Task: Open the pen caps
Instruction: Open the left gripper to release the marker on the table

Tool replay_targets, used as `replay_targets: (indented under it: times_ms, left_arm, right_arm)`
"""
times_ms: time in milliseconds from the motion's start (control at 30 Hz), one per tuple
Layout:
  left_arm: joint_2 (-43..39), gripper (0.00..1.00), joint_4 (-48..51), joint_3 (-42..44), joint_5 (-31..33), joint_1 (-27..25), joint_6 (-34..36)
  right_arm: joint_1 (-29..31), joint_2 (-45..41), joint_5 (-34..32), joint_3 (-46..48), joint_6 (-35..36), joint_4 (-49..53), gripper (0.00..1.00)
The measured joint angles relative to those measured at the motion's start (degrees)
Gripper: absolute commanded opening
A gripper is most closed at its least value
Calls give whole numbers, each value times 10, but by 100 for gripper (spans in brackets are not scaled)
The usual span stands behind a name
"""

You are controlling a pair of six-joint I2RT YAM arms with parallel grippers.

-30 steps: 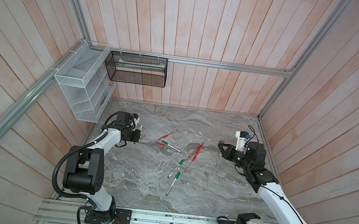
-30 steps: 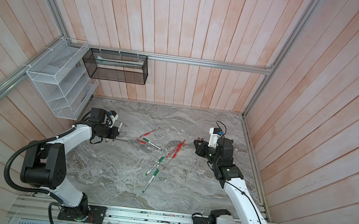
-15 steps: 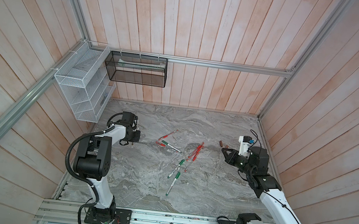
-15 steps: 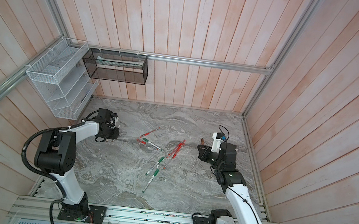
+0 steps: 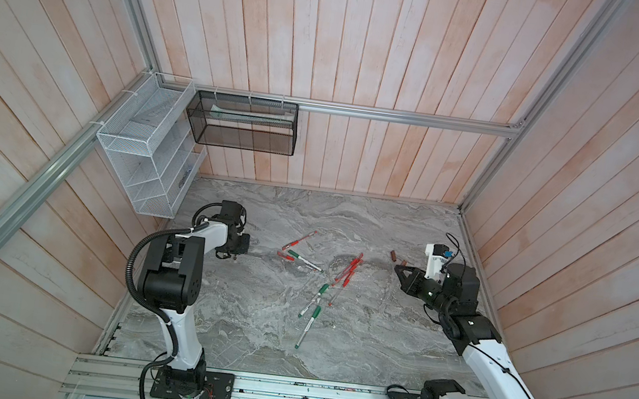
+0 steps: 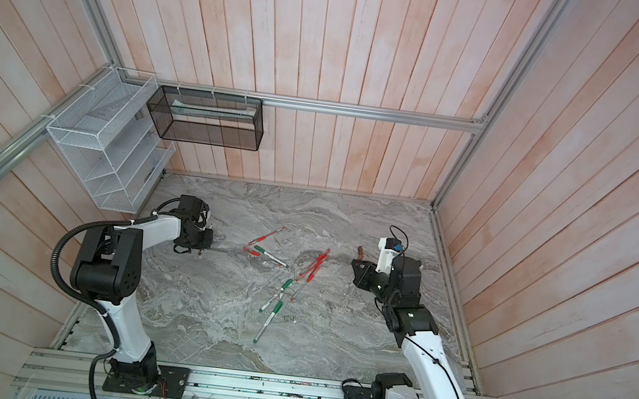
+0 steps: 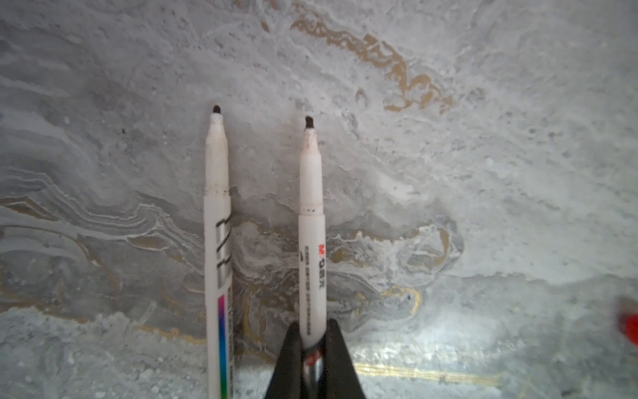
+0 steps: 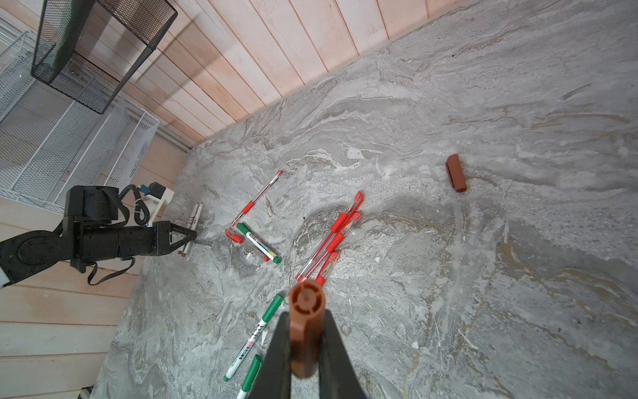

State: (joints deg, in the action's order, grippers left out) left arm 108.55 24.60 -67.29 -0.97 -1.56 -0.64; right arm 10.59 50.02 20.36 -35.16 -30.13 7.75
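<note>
My left gripper is shut on the rear end of a white uncapped marker, low over the marble table at the left. A second uncapped white marker lies parallel beside it. My right gripper is shut on a chunky brown pen cap and is held above the table at the right. Another brown cap lies loose on the table just beyond it. In the middle lie several red-capped pens and green-capped markers, all still capped.
A black mesh basket hangs on the back wall and a white wire rack on the left wall. Wooden walls close the table on three sides. An aluminium rail carrying both arm bases runs along the front edge.
The left arm has reached forward and down while its gripper stays at the left with the marker. The right gripper has drawn slightly back to the right with the brown cap.
</note>
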Motion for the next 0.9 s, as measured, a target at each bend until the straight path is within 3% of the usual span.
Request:
replay_targets:
  times_ms: [567,900]
  left_arm:
    - [0,26,3,-3,-3,-4,-16]
    - [-130,51,3,7,-31,-15,-19]
  right_arm:
    - [-2,1,-11,-21,6,35,0]
    - [-3,56,-35,-92,26,79,0]
